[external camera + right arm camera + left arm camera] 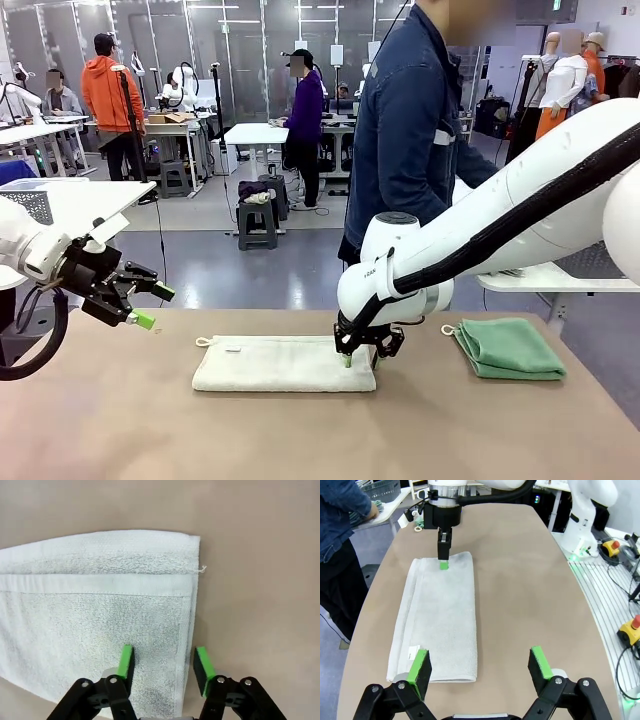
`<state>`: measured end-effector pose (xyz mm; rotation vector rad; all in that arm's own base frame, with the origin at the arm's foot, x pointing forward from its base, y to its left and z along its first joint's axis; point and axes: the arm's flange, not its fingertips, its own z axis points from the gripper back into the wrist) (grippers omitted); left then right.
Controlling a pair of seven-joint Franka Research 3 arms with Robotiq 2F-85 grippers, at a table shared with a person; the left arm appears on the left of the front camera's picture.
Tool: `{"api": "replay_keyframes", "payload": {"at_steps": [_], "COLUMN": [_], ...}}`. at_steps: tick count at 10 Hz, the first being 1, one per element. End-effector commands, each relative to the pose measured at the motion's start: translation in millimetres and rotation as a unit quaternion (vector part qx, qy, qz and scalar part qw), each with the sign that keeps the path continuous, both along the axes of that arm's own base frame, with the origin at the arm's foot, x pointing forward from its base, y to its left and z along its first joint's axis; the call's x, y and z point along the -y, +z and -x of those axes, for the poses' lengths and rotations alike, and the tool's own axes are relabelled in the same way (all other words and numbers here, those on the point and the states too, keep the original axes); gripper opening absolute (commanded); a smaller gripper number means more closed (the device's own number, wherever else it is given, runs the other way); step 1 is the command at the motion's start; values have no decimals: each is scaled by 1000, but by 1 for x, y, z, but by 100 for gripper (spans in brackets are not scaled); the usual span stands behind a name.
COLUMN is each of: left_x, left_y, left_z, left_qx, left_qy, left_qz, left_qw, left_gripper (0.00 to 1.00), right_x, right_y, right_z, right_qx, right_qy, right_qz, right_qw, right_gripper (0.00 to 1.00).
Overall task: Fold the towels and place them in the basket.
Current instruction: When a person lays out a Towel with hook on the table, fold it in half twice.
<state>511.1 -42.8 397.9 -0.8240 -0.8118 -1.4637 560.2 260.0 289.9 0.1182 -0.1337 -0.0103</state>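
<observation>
An off-white towel (280, 362) (440, 615) (95, 610) lies folded into a long strip at the table's middle. My right gripper (362, 356) (443, 555) (162, 662) points down at its right end, partly open and closing. One finger rests on the cloth and the other stands at its short edge. The mint green towel (510, 347) lies folded at the right with its white loop toward the middle. My left gripper (140, 300) (480, 665) hangs open above the table's left end, holding nothing. A dark grey lattice basket (382, 489) stands on a side table beyond the right end.
A person in a blue jacket (410, 130) (340, 530) stands at the far side, one hand by the basket. Another lattice basket (30, 203) sits on a white table at the left. The brown table (300, 440) is bare in front of the towels.
</observation>
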Motion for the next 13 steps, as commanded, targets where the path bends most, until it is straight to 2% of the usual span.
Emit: {"api": "replay_keyframes", "payload": {"at_steps": [1, 3, 5, 7, 8, 10, 12, 13], "left_x": [-1, -1, -1, -1, -1, -1, -1, -1], "left_y": [3, 3, 3, 3, 3, 3, 3, 3], "left_z": [0, 0, 0, 0, 0, 0, 0, 0], "left_qx": [4, 4, 4, 4, 4, 4, 4, 4], "left_qy": [-1, -1, -1, -1, -1, -1, -1, -1], "left_qz": [-4, -4, -4, -4, -4, -4, -4, -4], "left_qw": [1000, 1000, 1000, 1000, 1000, 1000, 1000, 1000], "left_gripper": [98, 98, 98, 98, 98, 98, 98, 98], "right_x": [-9, -8, -8, -3, 10, 52, 90, 98], "right_y": [-11, -12, -13, -13, -9, -1, 12, 27], "right_z": [-3, -2, -2, -2, -2, 3, 11, 16], "right_qx": [2, 1, -2, -6, 6, 6, 19, 30], "right_qy": [-24, -27, -28, -22, 4, 35, 34, 26], "right_qz": [23, 31, 41, 43, 44, 55, 48, 47], "right_qw": [999, 999, 999, 999, 999, 998, 998, 998], "right_gripper": [35, 15, 0, 0, 0, 0, 0, 0]}}
